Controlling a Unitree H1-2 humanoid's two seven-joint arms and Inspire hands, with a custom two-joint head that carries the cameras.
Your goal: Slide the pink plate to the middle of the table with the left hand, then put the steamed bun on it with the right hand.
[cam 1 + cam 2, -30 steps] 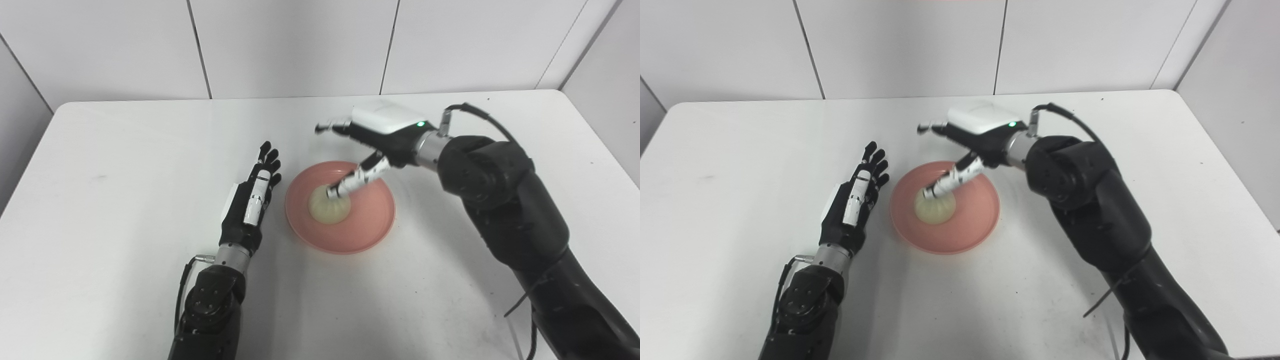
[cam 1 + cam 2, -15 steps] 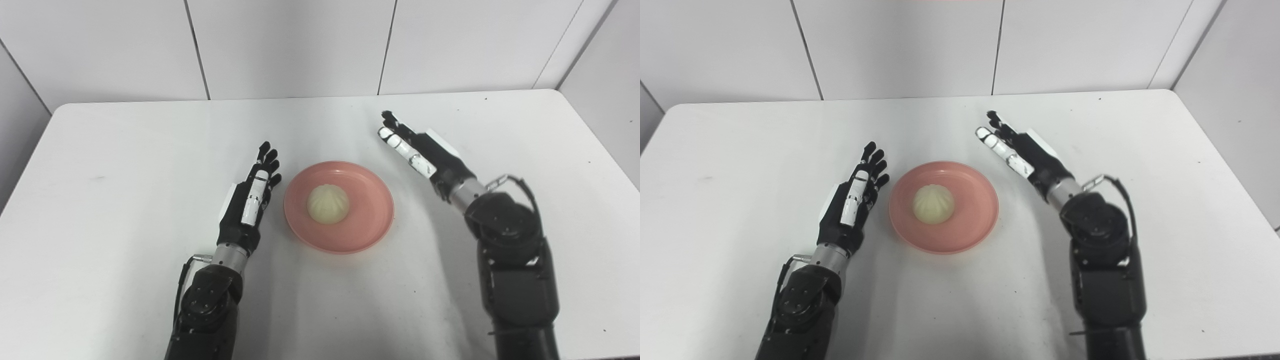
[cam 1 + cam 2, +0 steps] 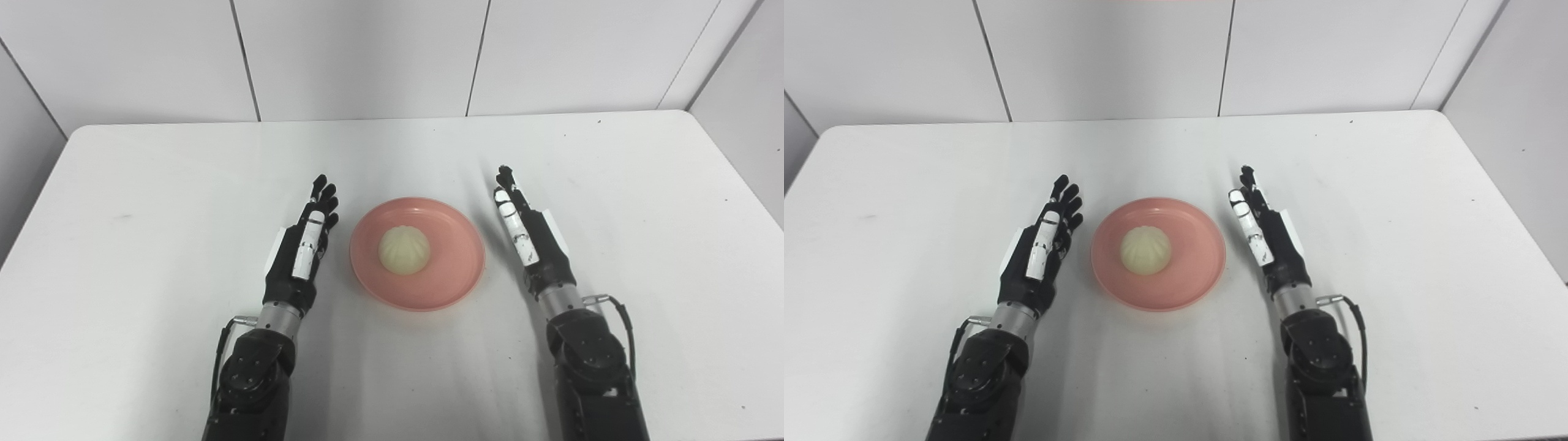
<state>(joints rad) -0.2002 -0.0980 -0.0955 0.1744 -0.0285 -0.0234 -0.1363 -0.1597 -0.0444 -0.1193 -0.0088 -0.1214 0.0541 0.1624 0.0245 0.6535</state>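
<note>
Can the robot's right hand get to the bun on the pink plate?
Probably yes. The right hand is open just beside the pink plate, and nothing covers the bun or lies between them.

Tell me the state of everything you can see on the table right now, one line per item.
pink plate: mid-table, holding the bun
steamed bun: resting on the plate, untouched
left hand: open, left of the plate
right hand: open, right of the plate
table: white

Smooth white rectangular worktop (image 3: 153, 184) with rounded far corners, spreading out beyond and to both sides of the fingers, faint dark specks on its surface, plain white panelled wall (image 3: 361, 55) with thin dark seams standing past the fingertips along its far edge
</note>
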